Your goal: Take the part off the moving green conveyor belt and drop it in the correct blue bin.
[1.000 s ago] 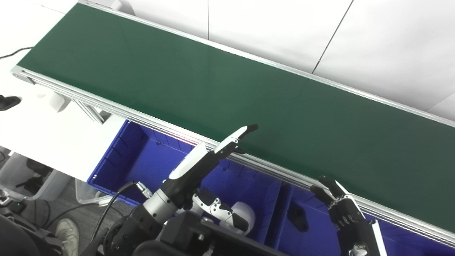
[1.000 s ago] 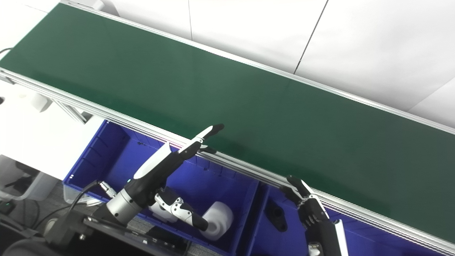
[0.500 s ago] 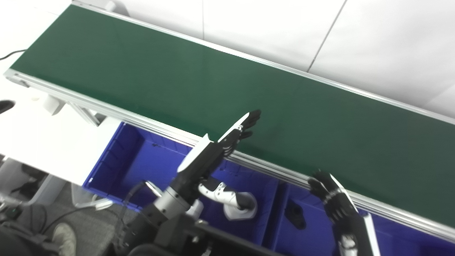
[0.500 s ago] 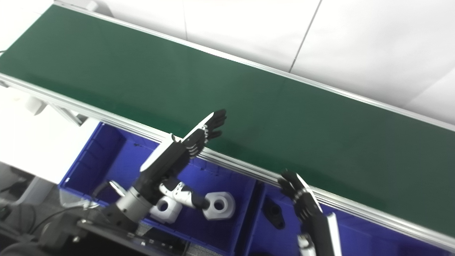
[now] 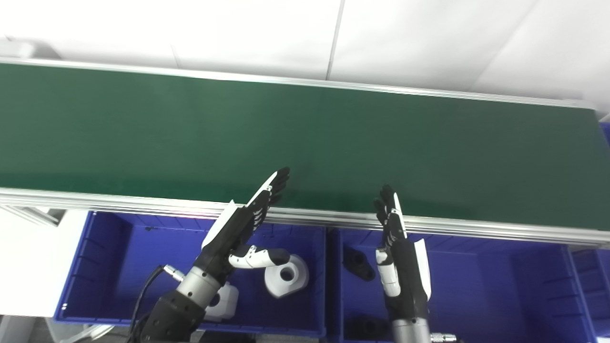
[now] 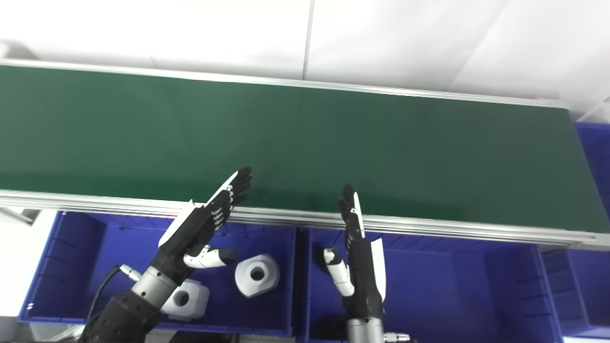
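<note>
I see the green belt (image 5: 305,128) running flat across the picture, and no part rides on any stretch of it that I can see. My left hand (image 5: 238,228) is raised over the near rail (image 5: 143,204) of the belt, palm turned edge-on, its fingers (image 5: 271,188) straight and held close together, reaching just over the belt's near edge; the thumb sticks out sideways above the left bin (image 5: 86,267). It holds nothing. My right hand (image 5: 398,247) stands nearly upright just beside the same rail, fingers (image 5: 387,205) straight and close together with their tips at the belt's edge, thumb lying along the palm, and it holds nothing either.

Below the rail sit the blue bins. The left bin holds two white parts: one with a round hole (image 5: 286,275) lying near my left thumb, and another (image 6: 183,297) partly hidden behind the left wrist. The middle bin (image 5: 500,281) holds a black part (image 5: 358,262) close to its left wall, beside my right hand. Another dark shape at that bin's near edge I cannot make out. A third bin (image 6: 591,138) shows at the far right.
</note>
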`<state>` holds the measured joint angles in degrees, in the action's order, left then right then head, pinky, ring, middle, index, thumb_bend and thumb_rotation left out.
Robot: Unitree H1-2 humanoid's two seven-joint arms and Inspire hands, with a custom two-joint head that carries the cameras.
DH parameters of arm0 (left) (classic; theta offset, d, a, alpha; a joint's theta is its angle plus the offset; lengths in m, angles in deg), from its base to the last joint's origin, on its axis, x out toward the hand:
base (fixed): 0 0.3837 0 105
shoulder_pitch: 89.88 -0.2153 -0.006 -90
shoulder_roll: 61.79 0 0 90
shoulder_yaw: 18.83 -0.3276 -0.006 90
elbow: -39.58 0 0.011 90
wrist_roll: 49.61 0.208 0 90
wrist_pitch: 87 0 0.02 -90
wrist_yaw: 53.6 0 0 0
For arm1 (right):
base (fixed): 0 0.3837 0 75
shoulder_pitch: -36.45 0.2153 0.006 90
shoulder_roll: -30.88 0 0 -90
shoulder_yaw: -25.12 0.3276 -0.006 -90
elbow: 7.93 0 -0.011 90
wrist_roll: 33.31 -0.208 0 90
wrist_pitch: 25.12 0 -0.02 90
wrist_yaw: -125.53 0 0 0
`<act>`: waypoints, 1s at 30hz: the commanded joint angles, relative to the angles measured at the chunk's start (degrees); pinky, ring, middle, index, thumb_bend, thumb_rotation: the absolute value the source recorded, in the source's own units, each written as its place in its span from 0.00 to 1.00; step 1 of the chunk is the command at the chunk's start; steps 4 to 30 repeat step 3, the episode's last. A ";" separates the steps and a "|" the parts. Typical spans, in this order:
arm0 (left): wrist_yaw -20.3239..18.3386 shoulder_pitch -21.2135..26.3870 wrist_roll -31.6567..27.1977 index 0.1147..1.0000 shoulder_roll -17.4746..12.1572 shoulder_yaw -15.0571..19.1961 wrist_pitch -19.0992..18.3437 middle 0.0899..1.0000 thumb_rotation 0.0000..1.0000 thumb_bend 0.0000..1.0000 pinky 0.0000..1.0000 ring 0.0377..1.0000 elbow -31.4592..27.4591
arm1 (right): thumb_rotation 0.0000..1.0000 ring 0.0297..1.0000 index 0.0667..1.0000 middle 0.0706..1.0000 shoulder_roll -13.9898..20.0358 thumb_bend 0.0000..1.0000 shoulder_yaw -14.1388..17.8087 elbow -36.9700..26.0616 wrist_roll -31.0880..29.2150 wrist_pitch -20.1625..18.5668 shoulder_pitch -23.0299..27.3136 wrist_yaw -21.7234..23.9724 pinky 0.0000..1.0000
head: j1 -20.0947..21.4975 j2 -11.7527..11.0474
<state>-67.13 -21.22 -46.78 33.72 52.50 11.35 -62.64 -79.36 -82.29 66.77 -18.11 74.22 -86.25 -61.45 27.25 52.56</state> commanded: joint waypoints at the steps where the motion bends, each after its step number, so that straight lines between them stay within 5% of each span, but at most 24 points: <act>1: -0.72 0.27 -0.55 1.00 -0.75 0.16 3.52 1.00 0.68 0.96 1.00 1.00 -0.06 | 1.00 0.99 1.00 1.00 -4.95 0.83 -2.44 0.28 0.44 2.75 0.14 -1.39 1.00 | 0.00 -0.22; 30: -1.06 0.44 -0.58 1.00 -1.12 0.37 5.02 1.00 0.69 0.95 1.00 1.00 0.90 | 1.00 0.98 1.00 0.99 -4.57 0.84 -2.77 1.08 0.14 3.33 0.55 -1.71 1.00 | 0.10 -0.21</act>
